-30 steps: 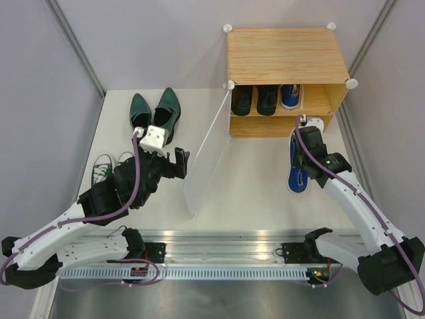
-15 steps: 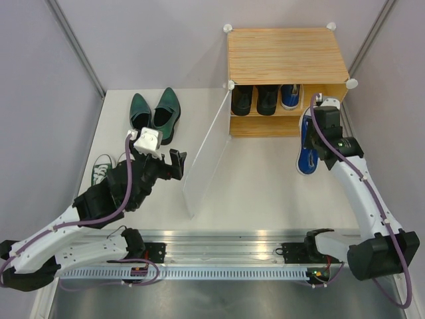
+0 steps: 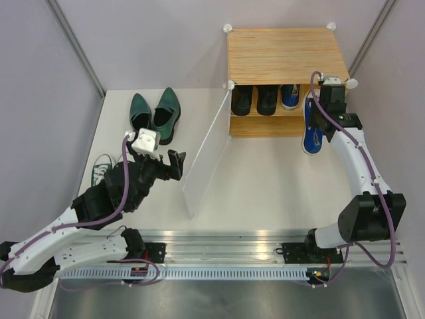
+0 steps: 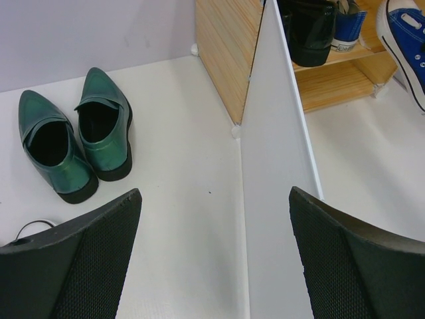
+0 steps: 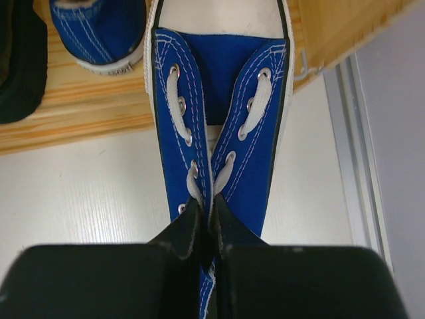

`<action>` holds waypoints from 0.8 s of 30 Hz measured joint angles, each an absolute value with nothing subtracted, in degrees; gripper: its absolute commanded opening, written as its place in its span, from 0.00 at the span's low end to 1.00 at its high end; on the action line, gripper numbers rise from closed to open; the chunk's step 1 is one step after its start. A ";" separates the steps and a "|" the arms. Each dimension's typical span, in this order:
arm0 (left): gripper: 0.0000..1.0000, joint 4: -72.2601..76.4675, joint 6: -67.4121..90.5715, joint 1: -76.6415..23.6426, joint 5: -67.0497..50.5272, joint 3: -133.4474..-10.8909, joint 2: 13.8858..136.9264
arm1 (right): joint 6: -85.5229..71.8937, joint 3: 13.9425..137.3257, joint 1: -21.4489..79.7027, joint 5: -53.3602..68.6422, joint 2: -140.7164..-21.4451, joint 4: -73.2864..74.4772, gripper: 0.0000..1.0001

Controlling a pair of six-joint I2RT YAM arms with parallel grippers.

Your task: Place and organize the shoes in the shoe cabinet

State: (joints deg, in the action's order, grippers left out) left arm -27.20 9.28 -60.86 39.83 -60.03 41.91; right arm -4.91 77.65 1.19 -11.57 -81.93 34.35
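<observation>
White tabletop [image 3: 265, 173] | shoe cabinet [image 3: 287, 54] holds black pair [image 3: 267, 100], one blue sneaker [image 3: 289, 97] | our right fingers [image 5: 179, 232] pinch second blue sneaker [image 5: 219, 73], cabinet just ahead | our left fingers [image 4: 80, 266] wide, empty | dark green pair [image 4: 73, 136] ahead-left, canvas sneakers [image 3: 103, 169] alongside: we judge both pending

Overhead view: a matt white tabletop [image 3: 265, 186] occupies the centre of the frame. Pale lilac wall panels [image 3: 146, 40] enclose it at the upper left, top and right, joined by grey metal corner struts [image 3: 74, 45] that run diagonally toward the upper corners. A slotted aluminium rail [image 3: 219, 262] crosses the lower part, with a brushed grey metal surface [image 3: 219, 299] beneath. Lighting is even and diffuse; shadows are short and soft
</observation>
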 measured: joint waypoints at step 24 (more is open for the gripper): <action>0.94 -26.81 8.38 -60.86 38.92 -59.59 44.34 | 0.08 81.67 -3.25 -9.13 -91.98 17.65 0.01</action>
